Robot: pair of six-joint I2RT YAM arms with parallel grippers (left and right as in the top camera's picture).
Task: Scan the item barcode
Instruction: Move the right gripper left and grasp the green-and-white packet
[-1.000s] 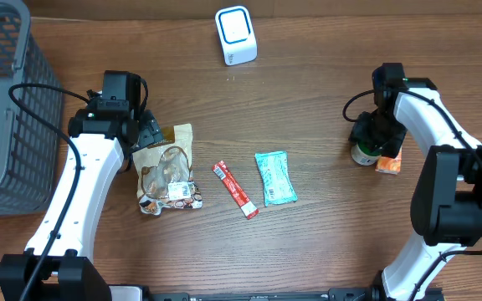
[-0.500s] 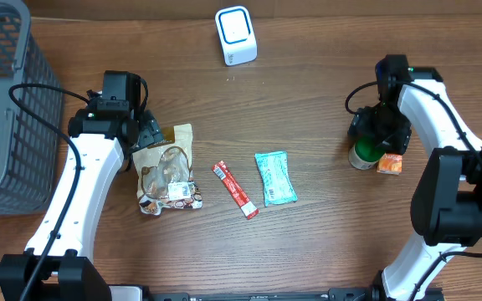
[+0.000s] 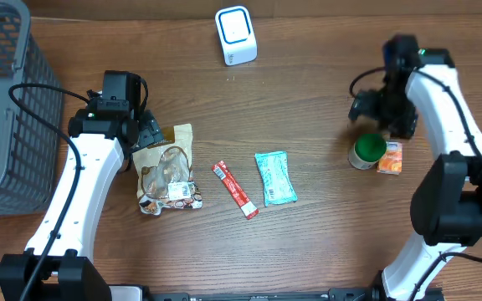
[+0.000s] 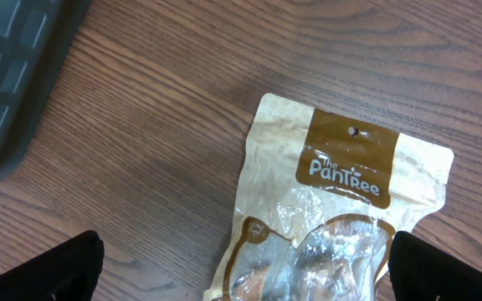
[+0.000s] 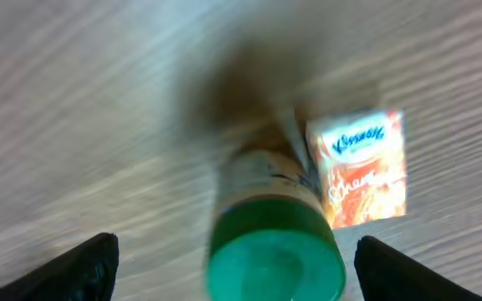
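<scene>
A white barcode scanner with a blue face stands at the back of the table. A jar with a green lid stands upright at the right, touching a small orange packet. My right gripper hovers open above the jar, its fingers well clear on both sides. My left gripper is open over the top of a tan snack bag and holds nothing.
A red stick packet and a teal packet lie flat at the table's middle. A grey mesh basket stands at the far left, close behind the left arm.
My right gripper opened off the green-lidded jar and drew up and back from it. The jar stays standing beside the orange packet. The left arm has not moved.
</scene>
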